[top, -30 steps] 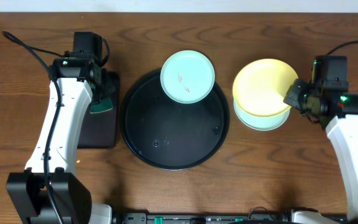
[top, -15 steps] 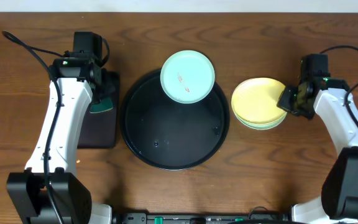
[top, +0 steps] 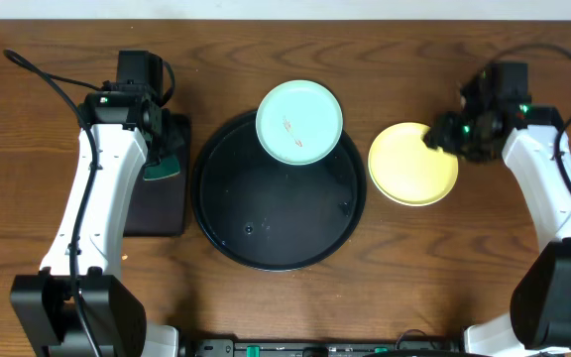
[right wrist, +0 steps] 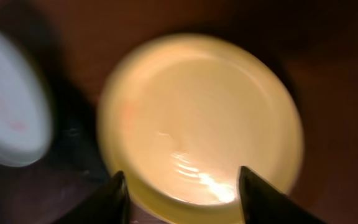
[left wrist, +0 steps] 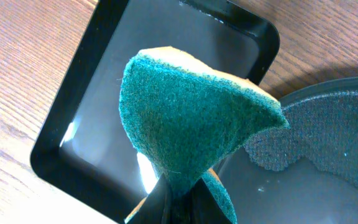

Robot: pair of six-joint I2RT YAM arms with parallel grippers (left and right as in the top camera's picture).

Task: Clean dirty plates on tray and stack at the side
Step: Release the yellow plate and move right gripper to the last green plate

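Overhead, the round black tray [top: 266,228] sits mid-worktop [top: 464,278]. A mint plate [top: 299,122] lies over its far rim, partly on the tray and partly past the edge, with faint reddish marks at its centre. The yellow plate [top: 412,164] lies stacked on a pale green plate just right of the tray, off it.

The right tool [top: 442,137] hovers at the yellow plate's far right edge. From the right wrist, the tool [right wrist: 182,199] is released: its two dark fingers [right wrist: 114,199] stand wide apart with nothing between them. The yellow plate [right wrist: 201,118] fills the blurred view beyond them, and the mint plate [right wrist: 8,106] shows at the left.

The left tool [top: 162,149] is over the small tray [top: 157,213], left of the round one. From the left wrist, the tool [left wrist: 178,199] is clenched on a teal sponge [left wrist: 191,124], pinching its lower end so it fans out above the small tray [left wrist: 92,81]. The round tray [left wrist: 328,143] shows at the right.
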